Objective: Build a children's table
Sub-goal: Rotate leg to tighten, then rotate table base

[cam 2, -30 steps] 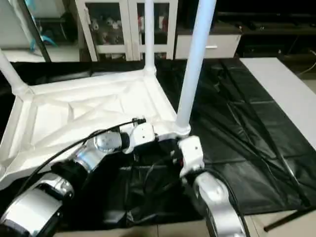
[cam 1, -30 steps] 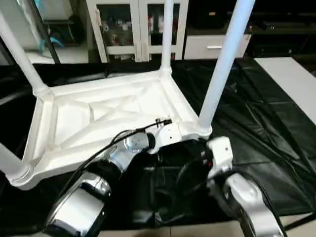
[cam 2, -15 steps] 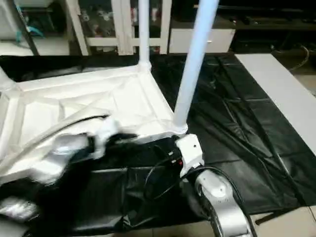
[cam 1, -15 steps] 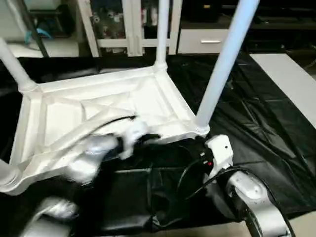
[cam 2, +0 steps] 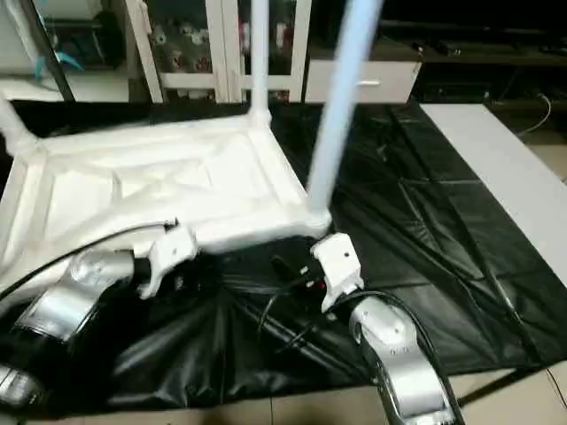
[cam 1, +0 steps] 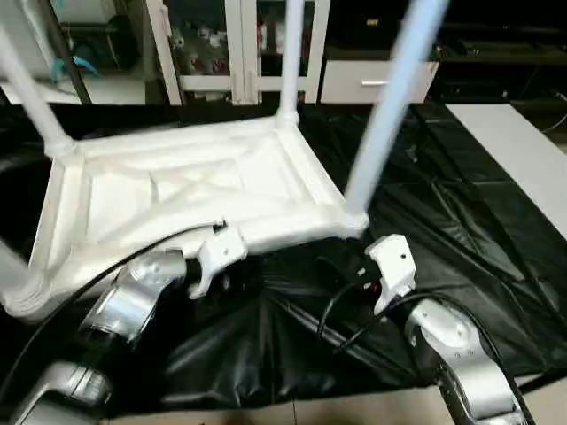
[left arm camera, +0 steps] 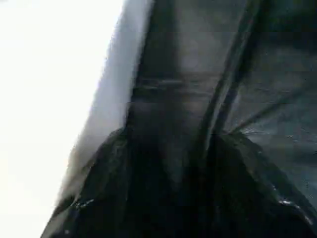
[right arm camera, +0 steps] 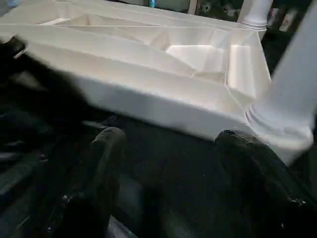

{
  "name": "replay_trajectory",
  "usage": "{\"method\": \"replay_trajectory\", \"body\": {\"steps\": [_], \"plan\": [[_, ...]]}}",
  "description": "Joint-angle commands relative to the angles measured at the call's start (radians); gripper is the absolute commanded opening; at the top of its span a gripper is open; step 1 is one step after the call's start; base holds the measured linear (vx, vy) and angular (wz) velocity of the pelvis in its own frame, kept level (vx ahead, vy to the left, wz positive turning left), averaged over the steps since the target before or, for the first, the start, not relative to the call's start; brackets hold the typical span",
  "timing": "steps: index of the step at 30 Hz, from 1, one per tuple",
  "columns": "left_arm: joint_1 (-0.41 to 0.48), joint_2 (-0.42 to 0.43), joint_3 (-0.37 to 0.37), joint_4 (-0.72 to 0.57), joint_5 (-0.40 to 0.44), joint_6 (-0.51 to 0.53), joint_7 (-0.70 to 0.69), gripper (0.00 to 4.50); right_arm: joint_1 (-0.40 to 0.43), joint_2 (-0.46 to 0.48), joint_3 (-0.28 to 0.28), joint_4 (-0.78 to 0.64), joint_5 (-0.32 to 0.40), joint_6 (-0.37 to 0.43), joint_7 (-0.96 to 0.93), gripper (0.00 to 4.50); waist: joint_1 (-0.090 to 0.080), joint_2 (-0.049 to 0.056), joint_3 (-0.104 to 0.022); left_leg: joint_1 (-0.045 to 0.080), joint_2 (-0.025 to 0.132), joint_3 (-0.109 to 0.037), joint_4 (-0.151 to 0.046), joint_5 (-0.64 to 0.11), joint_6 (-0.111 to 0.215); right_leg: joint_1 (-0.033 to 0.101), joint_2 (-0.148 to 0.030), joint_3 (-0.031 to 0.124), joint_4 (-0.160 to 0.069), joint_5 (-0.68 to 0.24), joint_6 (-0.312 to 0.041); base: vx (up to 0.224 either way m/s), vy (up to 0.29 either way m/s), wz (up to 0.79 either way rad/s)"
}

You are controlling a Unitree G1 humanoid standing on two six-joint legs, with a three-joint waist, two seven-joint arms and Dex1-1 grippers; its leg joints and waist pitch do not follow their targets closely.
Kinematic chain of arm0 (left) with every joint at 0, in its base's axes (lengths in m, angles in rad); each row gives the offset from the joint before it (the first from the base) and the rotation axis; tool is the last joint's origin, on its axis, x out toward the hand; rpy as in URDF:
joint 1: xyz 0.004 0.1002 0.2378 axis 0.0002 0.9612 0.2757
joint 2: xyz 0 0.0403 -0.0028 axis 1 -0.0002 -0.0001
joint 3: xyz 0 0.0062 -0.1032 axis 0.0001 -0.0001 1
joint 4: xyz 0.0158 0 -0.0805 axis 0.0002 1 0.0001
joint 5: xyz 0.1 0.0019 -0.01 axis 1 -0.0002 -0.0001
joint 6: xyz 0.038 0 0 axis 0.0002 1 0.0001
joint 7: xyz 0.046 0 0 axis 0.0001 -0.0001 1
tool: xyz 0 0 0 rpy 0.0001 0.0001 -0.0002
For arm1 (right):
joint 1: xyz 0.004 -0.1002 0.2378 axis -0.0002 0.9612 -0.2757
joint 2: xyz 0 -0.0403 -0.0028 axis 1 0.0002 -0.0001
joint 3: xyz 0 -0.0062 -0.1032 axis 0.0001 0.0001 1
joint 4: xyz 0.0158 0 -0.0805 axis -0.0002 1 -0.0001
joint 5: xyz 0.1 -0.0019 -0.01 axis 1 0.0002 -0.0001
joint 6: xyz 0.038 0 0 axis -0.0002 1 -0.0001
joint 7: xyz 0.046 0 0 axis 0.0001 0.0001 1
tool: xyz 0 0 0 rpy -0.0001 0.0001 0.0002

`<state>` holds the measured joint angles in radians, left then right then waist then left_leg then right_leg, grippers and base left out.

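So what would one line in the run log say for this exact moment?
table: upside down on black sheet, legs up | left tool: open, off near edge | right tool: open, empty, near corner leg

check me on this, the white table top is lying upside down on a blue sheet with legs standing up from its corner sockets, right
Not quite: the sheet is black, not blue, as the left eye view shows. The rest holds: the white table top lies upside down on it, ribbed underside up, with legs standing up from its corner sockets.
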<state>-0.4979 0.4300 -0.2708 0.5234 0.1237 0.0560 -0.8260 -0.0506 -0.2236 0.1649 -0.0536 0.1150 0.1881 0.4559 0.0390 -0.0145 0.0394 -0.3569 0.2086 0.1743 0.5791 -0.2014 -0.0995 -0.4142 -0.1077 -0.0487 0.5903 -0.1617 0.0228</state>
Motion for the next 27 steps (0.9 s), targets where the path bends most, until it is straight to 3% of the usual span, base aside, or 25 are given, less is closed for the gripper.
{"method": "replay_trajectory", "body": {"steps": [1,4,7,9,10,11,12,14,15,16,18,20,21,22,23,25,26,27], "plan": [[-0.029,-0.003,0.026,0.029,0.039,-0.021,0.072,3.2,0.001,0.0,-0.007,0.003,-0.001,0.005,-0.01,3.21,0.002,0.006,-0.047,-0.002,0.007,0.002,-0.081,-0.306,-0.003,0.045,-0.017,0.027,-0.075,-0.341,-0.129,0.0,0.0,0.0],[-0.039,-0.004,0.015,0.057,0.063,-0.045,0.105,3.48,0.004,0.004,0.0,-0.001,-0.005,0.004,-0.013,3.21,0.0,0.007,-0.049,-0.006,0.007,-0.002,-0.082,-0.302,-0.006,0.043,-0.017,0.028,-0.078,-0.365,-0.113,0.0,0.0,0.0],[-0.027,-0.01,0.018,0.046,0.041,-0.06,0.106,3.6,0.006,0.005,0.008,-0.012,-0.01,0.004,-0.012,3.21,0.001,0.009,-0.055,-0.006,0.008,-0.003,-0.077,-0.258,-0.005,0.045,-0.014,0.032,-0.065,-0.258,-0.148,0.0,0.0,0.0],[-0.002,-0.027,0.055,0.013,-0.027,-0.072,0.086,3.93,0.007,0.004,0.013,-0.01,-0.014,-0.002,-0.009,3.21,0.001,0.013,-0.056,-0.009,0.008,-0.002,-0.077,-0.234,0.0,0.048,-0.012,0.032,-0.058,-0.188,-0.175,0.0,0.0,0.0],[0.033,-0.041,0.097,-0.04,-0.098,-0.067,0.058,3.93,0.011,0.001,0.014,-0.013,-0.018,-0.006,-0.008,3.21,0.001,0.012,-0.057,-0.01,0.008,-0.002,-0.075,-0.226,0.0,0.05,-0.012,0.033,-0.055,-0.169,-0.184,0.0,0.0,0.0],[0.075,-0.055,0.144,-0.105,-0.181,-0.054,0.025,3.98,0.018,0.001,0.012,-0.022,-0.012,-0.007,-0.004,3.21,0.003,0.017,-0.059,-0.007,0.01,-0.001,-0.072,-0.213,0.002,0.05,-0.012,0.034,-0.051,-0.122,-0.21,0.0,0.0,0.0],[0.134,-0.068,0.204,-0.197,-0.29,-0.023,-0.017,4.05,0.027,0.0,0.007,-0.035,0.0,-0.008,0.004,3.21,0.006,0.013,-0.063,-0.005,0.01,0.004,-0.066,-0.173,0.019,0.05,-0.009,0.033,-0.042,-0.036,-0.251,0.0,0.0,0.0],[0.161,-0.07,0.228,-0.237,-0.337,-0.002,-0.034,4.28,0.03,0.0,0.005,-0.041,0.007,-0.008,0.01,3.21,0.003,0.007,-0.062,-0.013,0.009,0.005,-0.065,-0.158,0.035,0.055,-0.008,0.033,-0.039,-0.009,-0.265,0.0,0.0,0.0],[0.238,-0.048,0.302,-0.311,-0.437,0.018,-0.064,4.36,0.033,0.004,0.003,-0.048,0.027,-0.015,0.025,3.21,0.003,0.001,-0.059,-0.012,0.009,0.007,-0.064,-0.173,0.052,0.055,-0.01,0.032,-0.037,-0.045,-0.264,0.0,0.0,0.0],[0.238,-0.048,0.302,-0.311,-0.437,0.018,-0.064,4.36,0.033,0.004,0.003,-0.048,0.027,-0.015,0.025,3.21,0.003,0.001,-0.059,-0.012,0.009,0.007,-0.064,-0.173,0.052,0.055,-0.01,0.032,-0.037,-0.045,-0.264,0.0,0.0,0.0],[0.323,-0.004,0.405,-0.372,-0.531,0.036,-0.089,4.45,0.027,0.01,0.007,-0.054,0.055,-0.026,0.054,3.21,-0.003,-0.015,-0.048,-0.014,0.012,0.008,-0.074,-0.258,0.047,0.046,-0.008,0.032,-0.057,-0.242,-0.208,0.0,0.0,0.0],[0.341,0.006,0.427,-0.389,-0.547,0.045,-0.09,4.45,0.025,0.011,0.009,-0.054,0.058,-0.028,0.059,3.21,0.0,-0.002,-0.045,-0.003,0.013,0.008,-0.076,-0.303,0.033,0.035,-0.006,0.033,-0.064,-0.322,-0.18,0.0,0.0,0.0],[0.37,0.03,0.472,-0.408,-0.572,0.056,-0.101,4.45,0.019,0.012,0.015,-0.052,0.061,-0.03,0.068,3.21,-0.002,-0.019,-0.042,0.0,0.015,0.009,-0.077,-0.329,0.023,0.029,-0.003,0.032,-0.072,-0.358,-0.16,0.0,0.0,0.0],[0.406,0.059,0.532,-0.421,-0.6,0.064,-0.116,4.45,0.01,0.014,0.022,-0.045,0.061,-0.033,0.078,3.21,0.0,-0.023,-0.042,-0.004,0.015,0.005,-0.078,-0.33,0.016,0.033,-0.004,0.032,-0.065,-0.368,-0.154,0.0,0.0,0.0],[0.422,0.075,0.562,-0.423,-0.611,0.066,-0.124,4.45,0.006,0.015,0.026,-0.039,0.06,-0.035,0.083,3.21,0.004,-0.01,-0.04,0.0,0.017,0.005,-0.083,-0.335,0.007,0.026,-0.005,0.034,-0.068,-0.375,-0.145,0.0,0.0,0.0],[0.477,0.126,0.663,-0.406,-0.639,0.056,-0.132,4.45,-0.007,0.015,0.035,-0.019,0.054,-0.043,0.097,3.21,0.002,-0.018,-0.038,0.001,0.017,0.002,-0.087,-0.365,-0.01,0.025,0.0,0.032,-0.068,-0.367,-0.131,0.0,0.0,0.0],[0.478,0.127,0.665,-0.406,-0.639,0.056,-0.132,4.45,-0.007,0.015,0.035,-0.018,0.054,-0.043,0.097,3.21,0.003,-0.014,-0.036,0.004,0.017,0.001,-0.089,-0.383,-0.015,0.022,0.001,0.033,-0.067,-0.372,-0.129,0.0,0.0,0.0],[0.511,0.163,0.733,-0.379,-0.653,0.039,-0.132,4.45,-0.015,0.012,0.035,-0.009,0.056,-0.045,0.106,3.21,0.004,-0.024,-0.039,0.01,0.018,0.002,-0.087,-0.378,-0.018,0.023,0.001,0.034,-0.065,-0.335,-0.137,0.0,0.0,0.0]]}}
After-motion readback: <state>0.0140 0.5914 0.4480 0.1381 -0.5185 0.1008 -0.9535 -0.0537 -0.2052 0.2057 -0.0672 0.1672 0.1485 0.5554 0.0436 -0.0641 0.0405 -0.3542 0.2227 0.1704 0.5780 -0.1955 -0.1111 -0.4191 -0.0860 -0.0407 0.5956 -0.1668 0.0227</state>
